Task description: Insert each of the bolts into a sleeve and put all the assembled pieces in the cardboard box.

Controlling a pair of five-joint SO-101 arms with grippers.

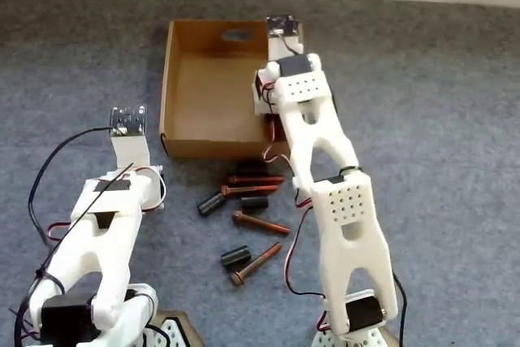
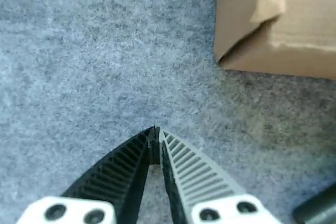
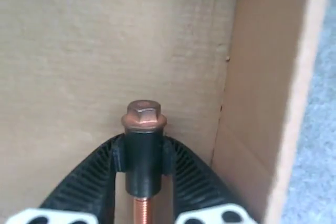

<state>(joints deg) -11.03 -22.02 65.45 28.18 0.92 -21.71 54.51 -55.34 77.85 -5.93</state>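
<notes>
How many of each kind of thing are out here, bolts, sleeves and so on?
Cardboard box: 1
Loose copper bolts: 4
Loose black sleeves: 3 for sure; a dark shape by the box wall may be a fourth
Bolt already in a sleeve, held in the right gripper: 1
Total: 9
</notes>
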